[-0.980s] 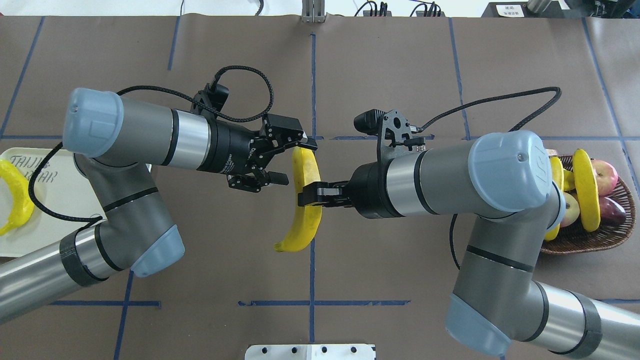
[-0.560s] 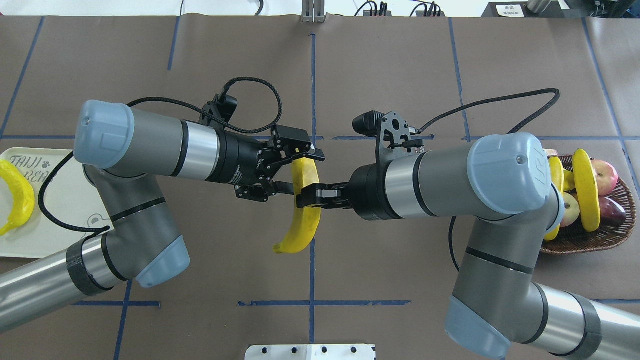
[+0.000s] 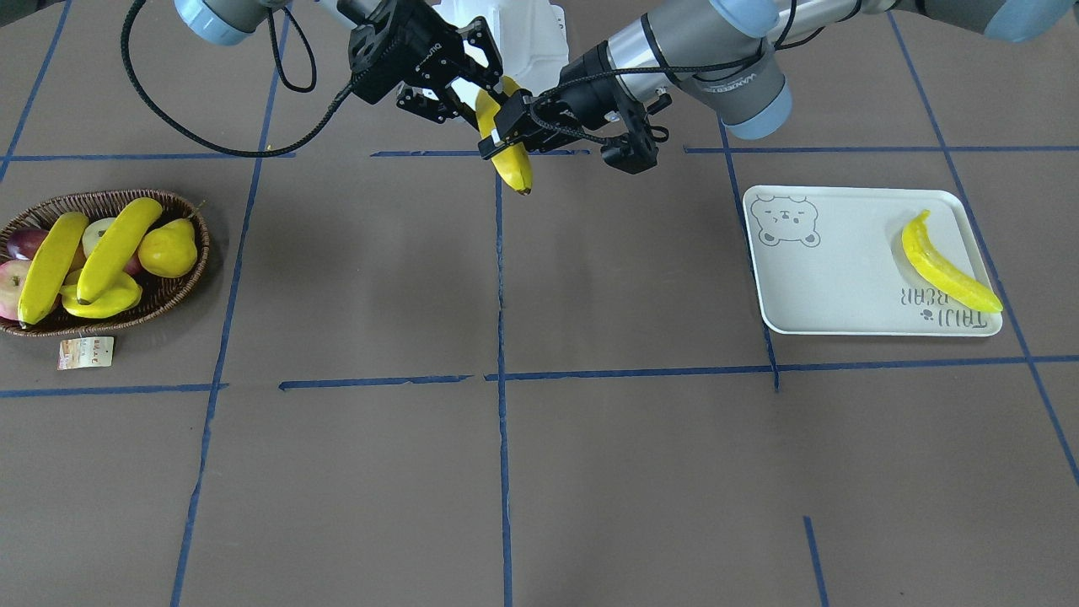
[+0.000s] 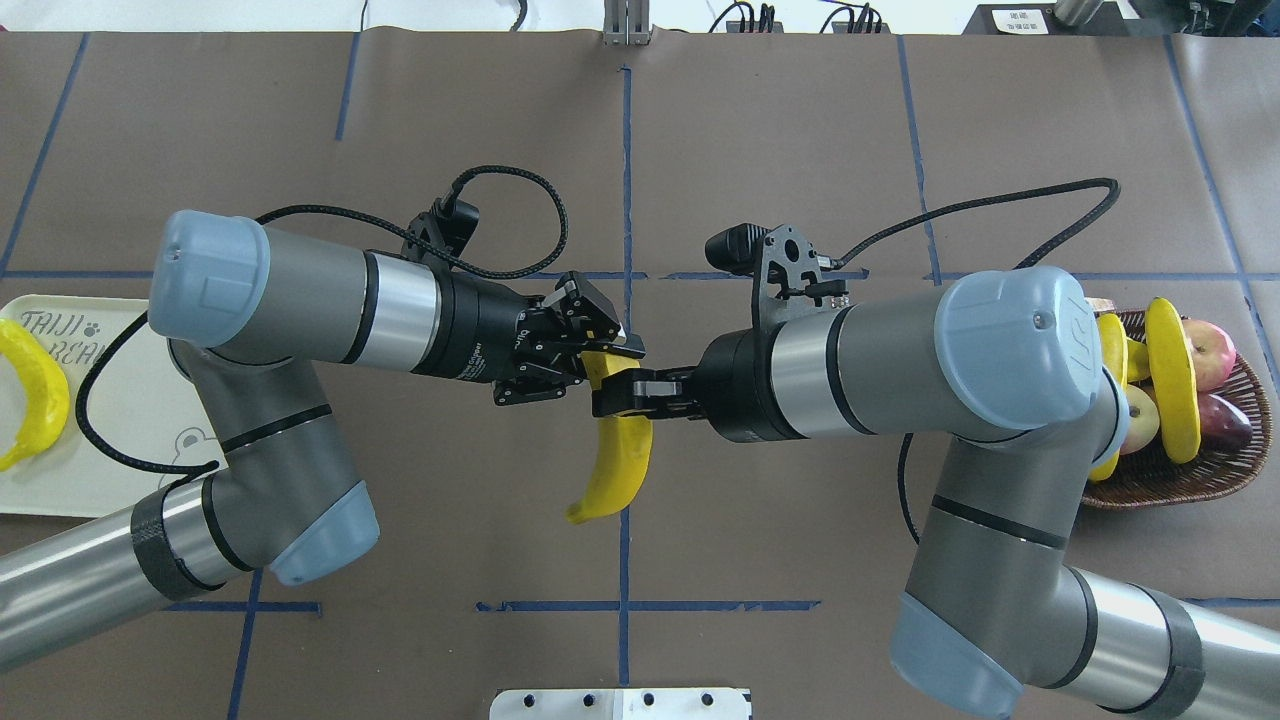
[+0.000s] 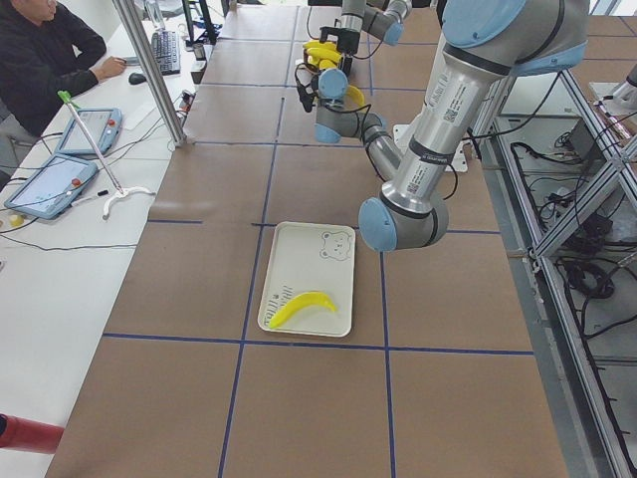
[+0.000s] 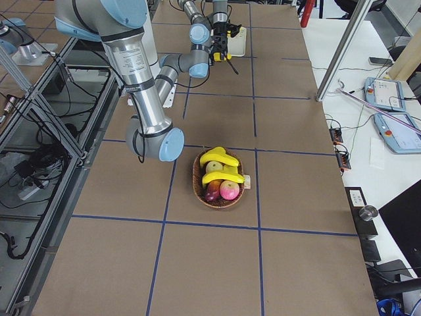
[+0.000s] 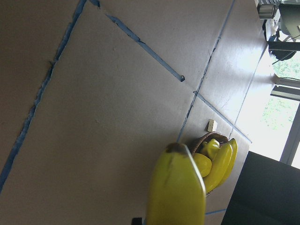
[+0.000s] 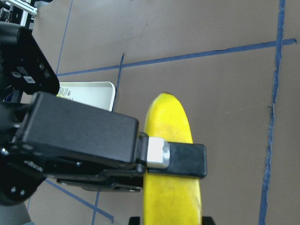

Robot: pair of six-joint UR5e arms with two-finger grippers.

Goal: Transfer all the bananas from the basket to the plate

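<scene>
Brown paper tabletop (image 4: 800,150), blue tape lines (image 4: 626,150). Above its centre, left gripper (image 4: 600,355) and right gripper (image 4: 615,392) both clamp one long curved yellow banana (image 4: 620,465) — in mid-air. A second banana (image 4: 35,385) lies on the white rectangular plate (image 4: 60,480); two more bananas (image 4: 1170,380) in the dark wicker basket (image 4: 1180,485).

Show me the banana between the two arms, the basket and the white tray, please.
held banana (image 4: 622,462): overhead view, on its free yellow lower half.
basket (image 3: 173,293): front-facing view, on bare wicker by its rim.
white tray (image 3: 843,270): front-facing view, on its bare white middle.
</scene>
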